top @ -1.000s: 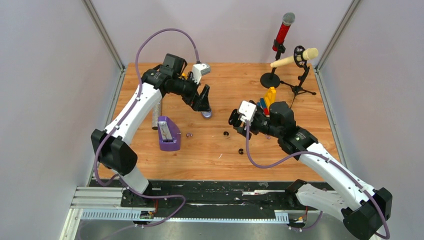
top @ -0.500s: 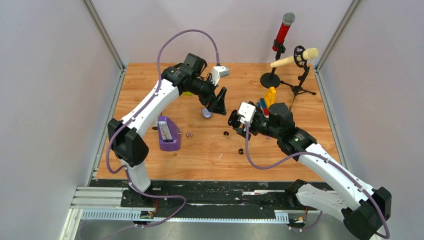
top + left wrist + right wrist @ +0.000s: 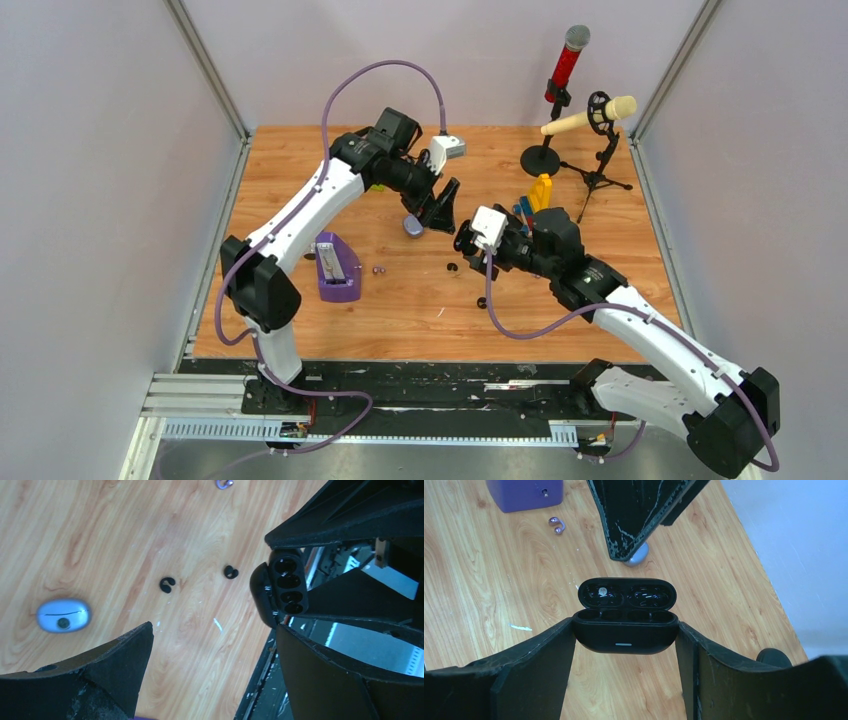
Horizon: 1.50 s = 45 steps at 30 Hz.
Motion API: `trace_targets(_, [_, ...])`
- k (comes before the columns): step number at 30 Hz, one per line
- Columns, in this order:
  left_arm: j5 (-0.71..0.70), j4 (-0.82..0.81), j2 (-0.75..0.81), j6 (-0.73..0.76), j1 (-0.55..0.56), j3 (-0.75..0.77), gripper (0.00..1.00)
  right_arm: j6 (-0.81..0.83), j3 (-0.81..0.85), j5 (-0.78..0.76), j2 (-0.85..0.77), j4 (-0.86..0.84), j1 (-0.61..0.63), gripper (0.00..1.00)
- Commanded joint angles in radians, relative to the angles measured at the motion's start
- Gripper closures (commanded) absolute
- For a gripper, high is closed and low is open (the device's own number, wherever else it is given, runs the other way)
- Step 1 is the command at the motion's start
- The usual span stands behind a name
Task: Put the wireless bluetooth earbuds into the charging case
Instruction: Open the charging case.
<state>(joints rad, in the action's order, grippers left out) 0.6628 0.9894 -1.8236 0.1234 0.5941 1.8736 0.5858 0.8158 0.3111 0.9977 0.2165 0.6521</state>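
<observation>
Your right gripper (image 3: 625,630) is pinching the black charging case (image 3: 624,636) across its 2 short ends, 1 finger on each side, and is holding it above the wooden table (image 3: 600,300). The case's lid is standing open and is tilting back, away from the wrist camera, with a pale indicator bar showing on the front wall. Your left gripper (image 3: 212,645) is hanging with its jaws spread wide and nothing between them. In the top view it is pointing down just beside the right gripper, and you cannot tell whether the 2 are touching. The 2 black earbuds (image 3: 167,584) (image 3: 230,571) are lying loose on the wood, near each other and apart from the held case; in the top view they are sitting on the near side of the right gripper. A pair of purple earbuds (image 3: 556,524) is resting further to the left, near a purple box (image 3: 524,492). A silvery-blue pebble-shaped case (image 3: 63,615) is lying closed on the table; the right wrist view is showing it half hidden behind a left finger (image 3: 634,510). At the far right of the table, a red microphone (image 3: 566,60) and a beige microphone (image 3: 590,115) are sitting on stands, with some coloured blocks (image 3: 538,195) just in front of them.
</observation>
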Motion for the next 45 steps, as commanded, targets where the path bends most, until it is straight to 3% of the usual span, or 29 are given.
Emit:
trace_targets(1, [-0.089,0.05,0.065,0.09,0.003,0.041,0.0,-0.005,0.012,-0.026,0.007,-0.04,0.003,0.39])
trace_targets(10, [-0.32,0.235,0.156,0.282,0.001,-0.001,0.0,-0.022,0.053,-0.018,0.048,0.019,-0.036,0.39])
trace_targets(18, [-0.376,0.282,0.283,0.312,-0.005,-0.147,0.0,-0.023,0.067,-0.02,0.03,0.038,-0.073,0.39])
trace_targets(45, [-0.319,0.256,0.257,0.276,-0.057,-0.123,0.0,-0.019,0.055,0.021,-0.024,0.035,-0.077,0.38])
